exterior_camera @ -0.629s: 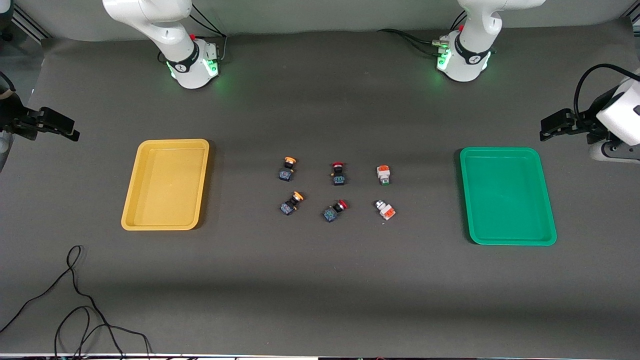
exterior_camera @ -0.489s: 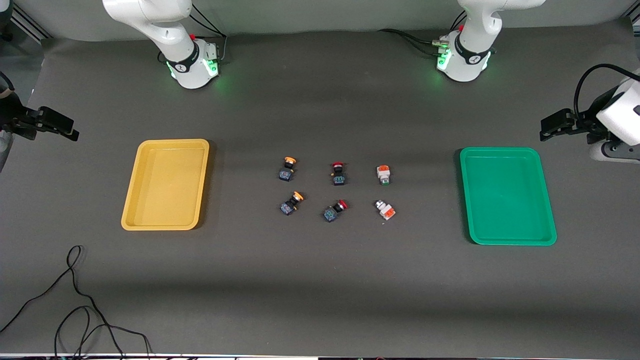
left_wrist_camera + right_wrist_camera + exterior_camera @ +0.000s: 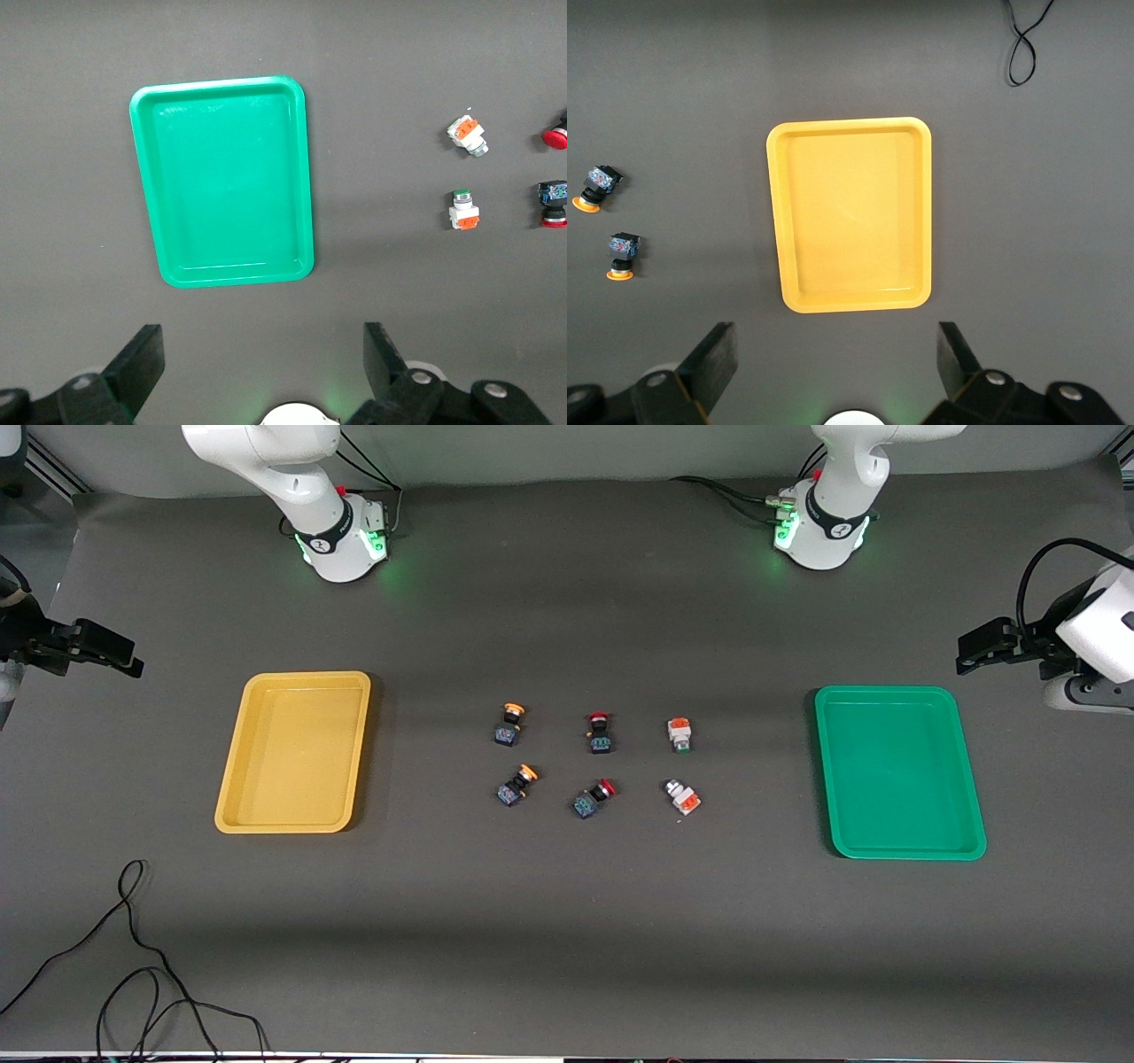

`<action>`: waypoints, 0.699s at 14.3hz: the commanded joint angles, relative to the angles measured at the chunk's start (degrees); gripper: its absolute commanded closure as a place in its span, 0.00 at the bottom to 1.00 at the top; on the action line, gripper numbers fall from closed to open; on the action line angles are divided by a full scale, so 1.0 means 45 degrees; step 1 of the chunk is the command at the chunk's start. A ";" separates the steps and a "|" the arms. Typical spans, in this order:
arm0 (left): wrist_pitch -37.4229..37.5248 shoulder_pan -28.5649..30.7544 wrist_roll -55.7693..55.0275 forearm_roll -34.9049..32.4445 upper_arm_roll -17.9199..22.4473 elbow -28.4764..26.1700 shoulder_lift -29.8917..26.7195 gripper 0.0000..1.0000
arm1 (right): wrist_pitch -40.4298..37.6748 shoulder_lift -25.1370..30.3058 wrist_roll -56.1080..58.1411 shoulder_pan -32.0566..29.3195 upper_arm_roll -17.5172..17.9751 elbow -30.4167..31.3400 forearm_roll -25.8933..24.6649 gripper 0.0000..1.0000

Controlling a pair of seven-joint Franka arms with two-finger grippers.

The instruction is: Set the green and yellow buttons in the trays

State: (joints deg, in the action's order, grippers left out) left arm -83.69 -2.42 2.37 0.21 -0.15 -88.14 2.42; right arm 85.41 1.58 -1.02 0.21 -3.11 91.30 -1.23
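Observation:
Two yellow-capped buttons point(image 3: 508, 724) point(image 3: 516, 785) lie mid-table toward the right arm's end, also in the right wrist view point(image 3: 598, 188) point(image 3: 623, 253). Two white-and-orange green buttons point(image 3: 680, 735) point(image 3: 683, 796) lie toward the left arm's end point(image 3: 467, 135) point(image 3: 462, 210). The yellow tray point(image 3: 292, 753) point(image 3: 850, 217) and the green tray point(image 3: 899, 771) point(image 3: 226, 181) hold nothing. My right gripper point(image 3: 106, 651) point(image 3: 837, 359) hangs open and empty over the table's end past the yellow tray. My left gripper point(image 3: 979, 646) point(image 3: 263, 363) hangs open and empty past the green tray.
Two red-capped switches point(image 3: 600, 732) point(image 3: 593, 798) lie between the yellow and green buttons. A black cable point(image 3: 133, 948) loops on the table near the front camera at the right arm's end. Both arm bases point(image 3: 341, 540) point(image 3: 819, 531) stand along the table's back edge.
Both grippers have drifted only slightly. Nothing on the table has moved.

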 commanded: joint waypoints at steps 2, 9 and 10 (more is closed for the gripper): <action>0.0024 -0.0068 0.0021 0.0129 0.0014 -0.0547 -0.0284 0.00 | -0.0170 -0.0038 0.0207 -0.0106 0.0104 -0.0056 0.0485 0.00; -0.1690 -0.1197 -0.2006 0.0188 -0.0513 -0.2147 -0.0148 0.00 | -0.0503 0.0373 0.0033 0.0812 0.0182 0.1076 0.1464 0.00; -0.2352 -0.1607 -0.2513 0.0188 -0.0513 -0.2634 -0.0167 0.00 | -0.0155 0.0334 -0.0142 0.1005 0.0202 0.1426 0.1464 0.00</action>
State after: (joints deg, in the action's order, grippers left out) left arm -89.77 -6.11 -4.14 0.89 -2.62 -95.66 2.69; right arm 83.04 1.64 -1.05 4.08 -2.34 94.30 4.56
